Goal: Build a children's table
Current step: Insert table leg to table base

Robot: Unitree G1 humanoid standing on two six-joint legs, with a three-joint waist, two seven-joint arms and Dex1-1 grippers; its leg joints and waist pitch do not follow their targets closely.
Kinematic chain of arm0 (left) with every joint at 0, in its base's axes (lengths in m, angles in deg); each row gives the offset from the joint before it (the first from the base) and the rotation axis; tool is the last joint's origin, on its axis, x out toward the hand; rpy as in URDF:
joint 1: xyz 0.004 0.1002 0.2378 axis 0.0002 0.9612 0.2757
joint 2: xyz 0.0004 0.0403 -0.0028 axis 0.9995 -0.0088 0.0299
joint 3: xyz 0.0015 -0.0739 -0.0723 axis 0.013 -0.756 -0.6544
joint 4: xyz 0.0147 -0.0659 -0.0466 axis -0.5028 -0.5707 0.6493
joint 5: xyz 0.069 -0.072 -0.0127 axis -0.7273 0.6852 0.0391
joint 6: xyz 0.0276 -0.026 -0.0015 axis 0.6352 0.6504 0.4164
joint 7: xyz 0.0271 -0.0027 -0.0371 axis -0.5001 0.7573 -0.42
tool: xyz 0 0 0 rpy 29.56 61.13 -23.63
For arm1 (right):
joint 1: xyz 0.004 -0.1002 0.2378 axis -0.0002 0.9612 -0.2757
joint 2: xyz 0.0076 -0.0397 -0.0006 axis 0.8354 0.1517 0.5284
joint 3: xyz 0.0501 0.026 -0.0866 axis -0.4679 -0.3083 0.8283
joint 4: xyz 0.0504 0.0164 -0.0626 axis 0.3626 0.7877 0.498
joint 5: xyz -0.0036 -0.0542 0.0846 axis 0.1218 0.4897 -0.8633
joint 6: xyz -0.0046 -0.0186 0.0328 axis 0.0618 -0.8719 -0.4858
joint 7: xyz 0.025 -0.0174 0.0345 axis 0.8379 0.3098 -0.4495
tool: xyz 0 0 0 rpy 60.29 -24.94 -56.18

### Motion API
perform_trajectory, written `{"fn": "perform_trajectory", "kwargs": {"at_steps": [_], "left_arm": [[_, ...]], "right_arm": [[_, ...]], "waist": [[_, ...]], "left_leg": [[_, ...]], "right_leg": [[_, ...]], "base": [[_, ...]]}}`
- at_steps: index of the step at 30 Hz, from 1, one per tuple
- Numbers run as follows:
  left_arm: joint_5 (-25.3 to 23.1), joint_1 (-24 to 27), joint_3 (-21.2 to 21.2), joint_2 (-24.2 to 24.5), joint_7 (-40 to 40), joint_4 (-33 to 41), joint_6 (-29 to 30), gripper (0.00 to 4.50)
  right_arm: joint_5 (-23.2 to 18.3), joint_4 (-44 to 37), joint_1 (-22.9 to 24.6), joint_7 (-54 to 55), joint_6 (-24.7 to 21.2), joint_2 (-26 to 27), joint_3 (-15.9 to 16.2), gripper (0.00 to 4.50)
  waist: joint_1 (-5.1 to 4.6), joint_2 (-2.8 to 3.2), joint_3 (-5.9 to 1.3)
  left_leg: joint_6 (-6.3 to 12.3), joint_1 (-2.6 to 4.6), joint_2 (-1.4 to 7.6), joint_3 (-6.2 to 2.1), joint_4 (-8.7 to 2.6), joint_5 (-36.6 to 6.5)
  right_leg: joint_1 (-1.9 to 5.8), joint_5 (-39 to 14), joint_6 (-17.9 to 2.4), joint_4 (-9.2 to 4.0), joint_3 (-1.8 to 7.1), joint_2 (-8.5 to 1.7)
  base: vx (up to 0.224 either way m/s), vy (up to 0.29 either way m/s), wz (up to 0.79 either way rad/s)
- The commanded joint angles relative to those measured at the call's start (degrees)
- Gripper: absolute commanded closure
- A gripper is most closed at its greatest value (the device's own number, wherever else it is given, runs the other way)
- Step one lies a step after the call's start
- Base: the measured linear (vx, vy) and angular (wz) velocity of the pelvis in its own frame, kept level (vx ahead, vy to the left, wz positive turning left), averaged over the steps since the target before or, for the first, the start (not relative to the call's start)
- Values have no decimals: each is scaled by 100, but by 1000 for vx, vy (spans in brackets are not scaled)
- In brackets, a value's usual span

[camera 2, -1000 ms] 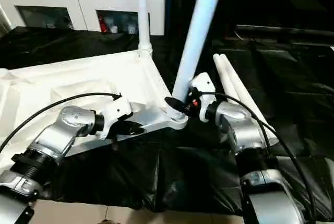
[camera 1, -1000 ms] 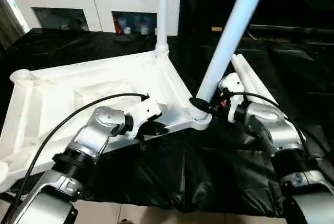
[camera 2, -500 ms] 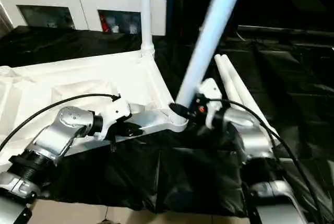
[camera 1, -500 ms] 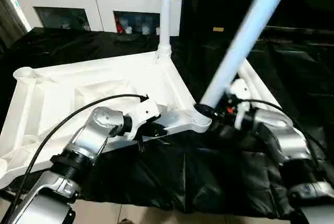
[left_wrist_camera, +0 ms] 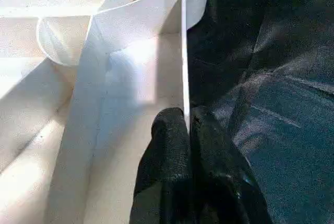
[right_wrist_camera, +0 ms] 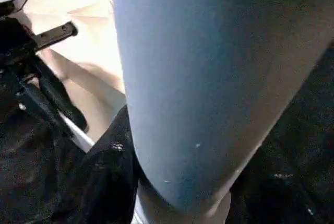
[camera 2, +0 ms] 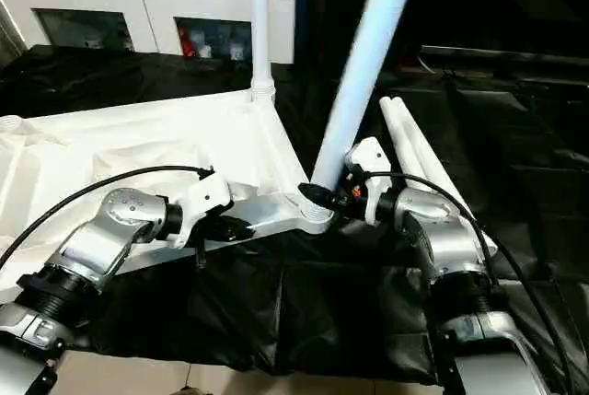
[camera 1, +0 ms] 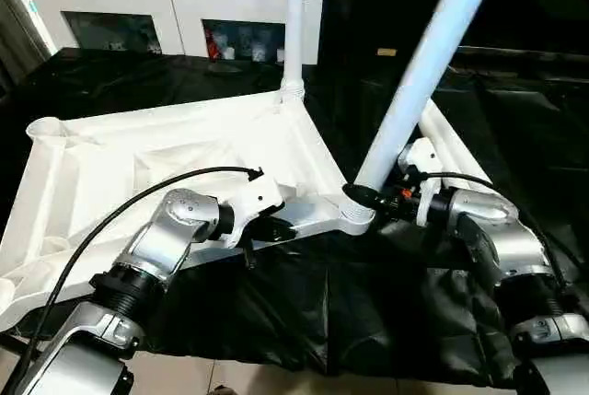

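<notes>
Black cloth (camera 1: pixel 304 312) carries my upturned white tabletop (camera 1: pixel 184 151). My left gripper (left_wrist_camera: pixel 187 130) pinches its rim; my right gripper (camera 2: pixel 333 198) clamps a tilted leg (camera 1: pixel 425 63) at the near corner socket (camera 1: pixel 354 215).

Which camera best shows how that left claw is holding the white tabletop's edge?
The left wrist view: its fingers pinch the tabletop rim squarely. The head views show the left gripper side-on, clamped on that rim near the corner.
</notes>
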Motion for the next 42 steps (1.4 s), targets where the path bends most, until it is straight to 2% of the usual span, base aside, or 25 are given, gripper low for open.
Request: {"fn": "perform_trajectory", "kwargs": {"at_steps": [1,6,8,13,16,20,26,30,32,33,36,37,38,39,40,42], "left_arm": [[102,-85,46,33,258,183,-172,450],[196,14,84,91,475,382,-198,450],[191,20,88,90,469,391,-192,450],[207,37,86,62,488,428,-219,450],[274,70,122,88,670,530,-354,450],[333,114,152,133,849,634,-447,450],[282,111,86,105,706,590,-389,450],[270,115,28,90,592,566,-337,450],[278,104,-57,64,453,566,-225,450],[284,92,-99,50,383,573,-140,450],[272,7,-261,-9,71,584,150,450],[269,-61,-366,-44,-126,624,367,450],[241,-103,-406,-67,-249,640,498,450],[227,-120,-420,-77,-302,646,553,450],[123,-228,-504,-235,-723,752,937,450],[56,-274,-526,-349,-955,858,1201,450]], "right_arm": [[385,569,256,-228,-399,-2,472,262],[445,871,69,-600,-463,-40,614,262],[445,854,61,-699,-488,-62,645,262],[409,715,131,-1068,-530,-149,775,262],[517,652,253,-1208,-271,-215,904,262],[538,530,383,-1296,-116,-255,952,262],[564,484,495,-1211,-14,-206,933,262],[574,510,509,-1089,50,-150,881,262],[575,622,459,-843,145,-51,769,262],[568,702,413,-689,170,6,699,262],[616,1111,172,35,243,216,468,262],[626,1411,-3,512,291,376,331,262],[614,1556,-95,756,276,468,263,262],[609,1614,-132,855,266,507,236,262],[574,1959,-380,1434,176,827,126,262],[575,2131,-503,1699,143,1012,110,262]], "waist": [[38,19,-323],[43,28,-338],[53,33,-328],[110,1,-322],[149,-3,-328],[146,-5,-323],[131,17,-321],[129,10,-320],[120,-15,-306],[118,-8,-300],[77,-44,-272],[34,-41,-251],[26,-49,-248],[9,-41,-239],[-29,-3,-233],[-59,-11,-228]], "left_leg": [[223,95,141,-5,-397,-1188],[275,89,141,-5,-382,-1079],[281,97,149,0,-385,-1129],[228,119,168,4,-400,-1250],[242,118,171,3,-400,-1199],[206,120,173,-1,-419,-1327],[80,139,174,-12,-445,-1583],[61,137,173,-15,-453,-1628],[42,132,171,-14,-467,-1720],[5,145,173,-19,-479,-1806],[-96,117,166,-37,-512,-1986],[-197,89,147,-63,-539,-2144],[-222,91,148,-66,-539,-2205],[-254,109,151,-70,-546,-2280],[-318,149,155,-84,-548,-2497],[-362,144,150,-102,-558,-2577]], "right_leg": [[228,42,-1687,-400,147,-238],[247,349,-1775,-364,130,-229],[238,288,-1785,-372,132,-231],[226,5,-1743,-392,144,-243],[220,107,-1708,-384,143,-241],[214,0,-1680,-394,143,-239],[198,-192,-1636,-418,149,-235],[198,-202,-1626,-424,150,-236],[189,-366,-1599,-440,154,-241],[174,-545,-1584,-451,157,-250],[171,-1083,-1475,-480,154,-275],[176,-1653,-1292,-522,136,-287],[164,-1819,-1223,-537,137,-293],[139,-1976,-1182,-550,139,-298],[92,-2219,-1110,-583,143,-297],[86,-2332,-1073,-593,133,-294]], "base": [[0,0,0],[0,0,0],[0,0,0],[0,0,0],[0,0,0],[0,0,0],[0,0,0],[0,0,0],[0,0,0],[0,0,0],[0,0,0],[0,0,0],[0,0,0],[0,0,0],[0,0,0],[0,0,0]]}}
